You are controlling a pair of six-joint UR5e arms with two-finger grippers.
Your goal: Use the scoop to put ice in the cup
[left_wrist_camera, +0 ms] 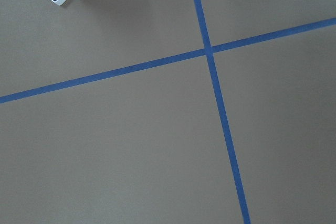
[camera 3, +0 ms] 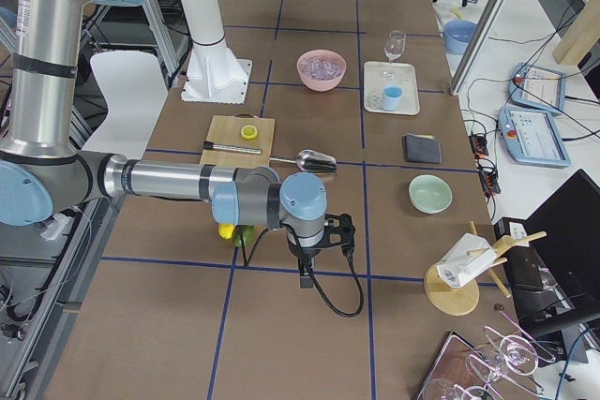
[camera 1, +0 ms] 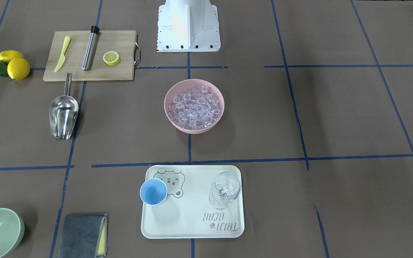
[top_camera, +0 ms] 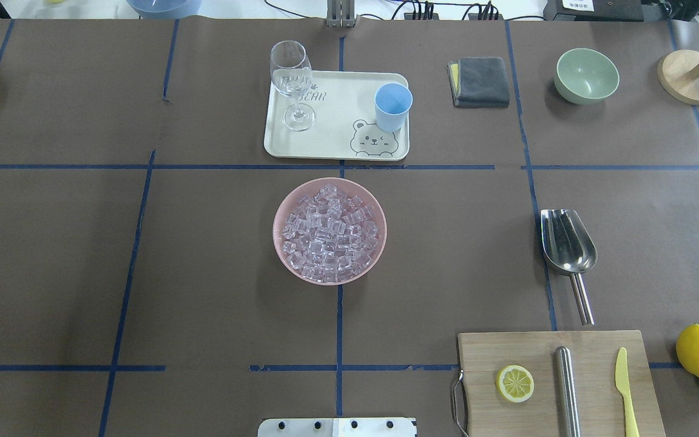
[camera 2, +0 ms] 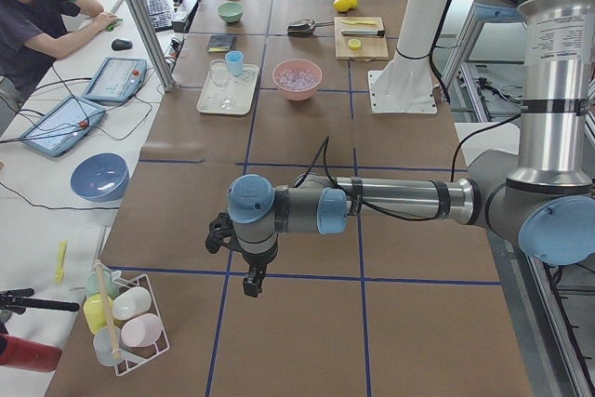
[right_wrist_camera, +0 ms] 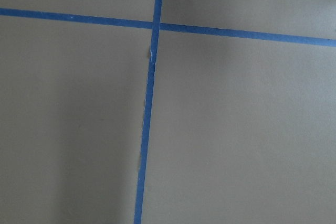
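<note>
Ice [top_camera: 330,240] fills a pink bowl [top_camera: 276,227] at the middle of the table [top_camera: 82,273], straight out from the robot's base. Beyond it, toward the edge opposite the robot, the cup [top_camera: 392,106] stands upright on a tray [top_camera: 331,136], at the tray's corner nearer the robot's right, well apart from a wine glass [top_camera: 292,79] on the same tray. Nearer the table's right end, the scoop [top_camera: 568,246] lies on the bare tabletop with its handle pointing at a cutting board [top_camera: 592,364] by the robot's edge. The left gripper [camera 2: 252,284] hangs over the table's left end and the right gripper [camera 3: 305,276] over its right end, each far from the scoop; I cannot tell whether either is open or closed.
</note>
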